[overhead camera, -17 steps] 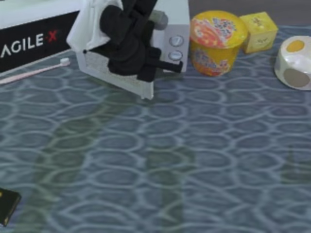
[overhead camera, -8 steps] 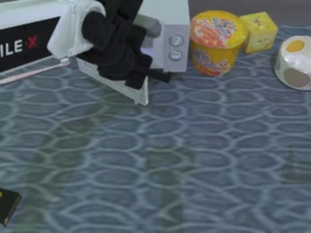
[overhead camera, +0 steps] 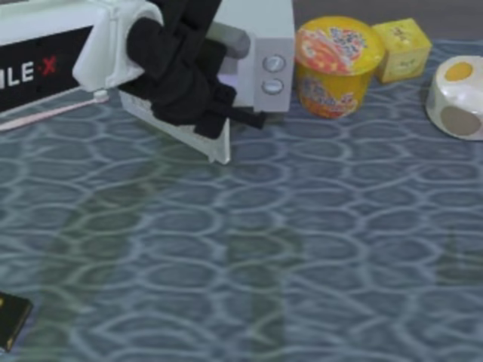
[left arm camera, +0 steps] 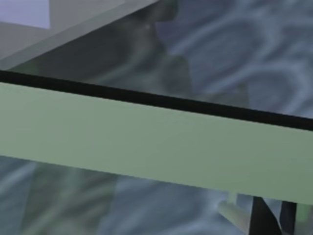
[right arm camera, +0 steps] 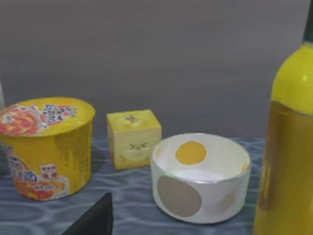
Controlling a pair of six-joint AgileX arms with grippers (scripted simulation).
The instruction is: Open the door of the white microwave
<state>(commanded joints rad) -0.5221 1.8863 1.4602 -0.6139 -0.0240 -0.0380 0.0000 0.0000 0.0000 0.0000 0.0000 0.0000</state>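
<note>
Door's swung partway open, left arm doing all the work

The white microwave [overhead camera: 260,38] sits at the far edge of the table [overhead camera: 302,249], left of the yellow noodle cup [overhead camera: 336,64], and the door [overhead camera: 177,128] stands out from the front at an angle, free edge toward the camera. The left hand [overhead camera: 226,113] is at that free edge, but its black body hides the fingers, so I can't tell if it's gripping or just hooked. Right arm is parked off to the right, out of the top view. My worry: if contact is only a light hook, it could slip off the edge mid-swing, or drag the whole microwave sideways into the cup.
</note>
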